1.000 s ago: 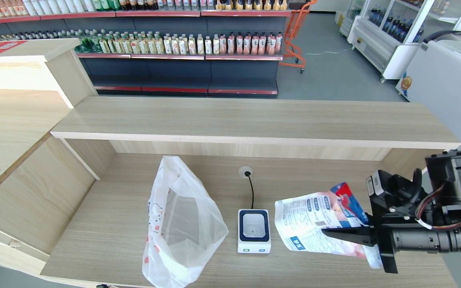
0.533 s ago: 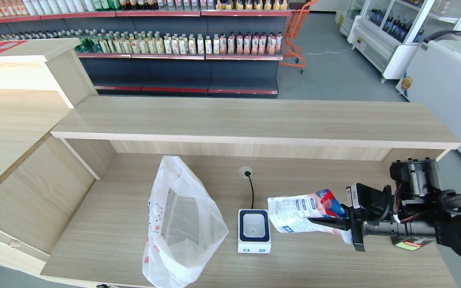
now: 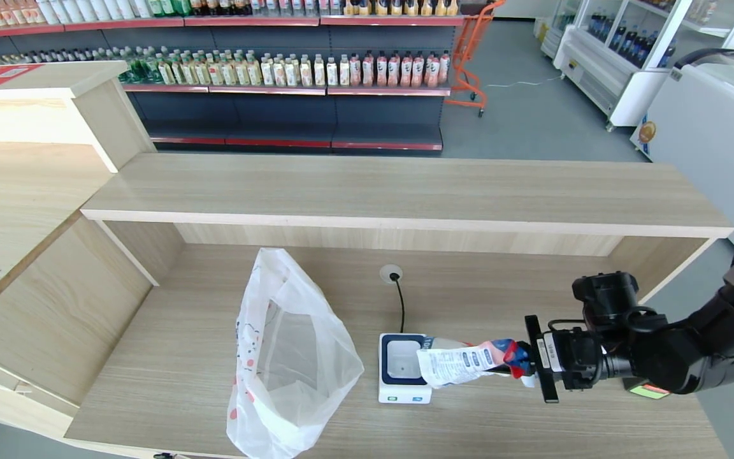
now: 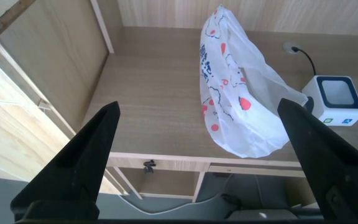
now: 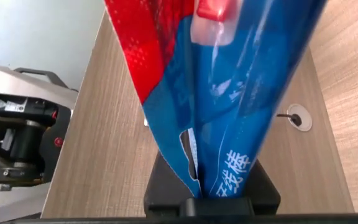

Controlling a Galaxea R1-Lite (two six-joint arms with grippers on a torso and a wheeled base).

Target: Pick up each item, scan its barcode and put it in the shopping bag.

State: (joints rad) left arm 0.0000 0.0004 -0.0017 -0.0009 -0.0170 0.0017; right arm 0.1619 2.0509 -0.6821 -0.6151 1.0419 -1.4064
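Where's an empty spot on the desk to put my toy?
The widest bare patch is the counter between the left side wall and the shopping bag. The long top ledge is bare too. The middle is crowded: the right gripper holds the packet at the scanner, beside the bag.

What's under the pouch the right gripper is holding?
The scanner: the pouch in the right gripper overlaps its right edge, above the wooden counter. The pouch's underside and the scanner corner beneath it are hidden.
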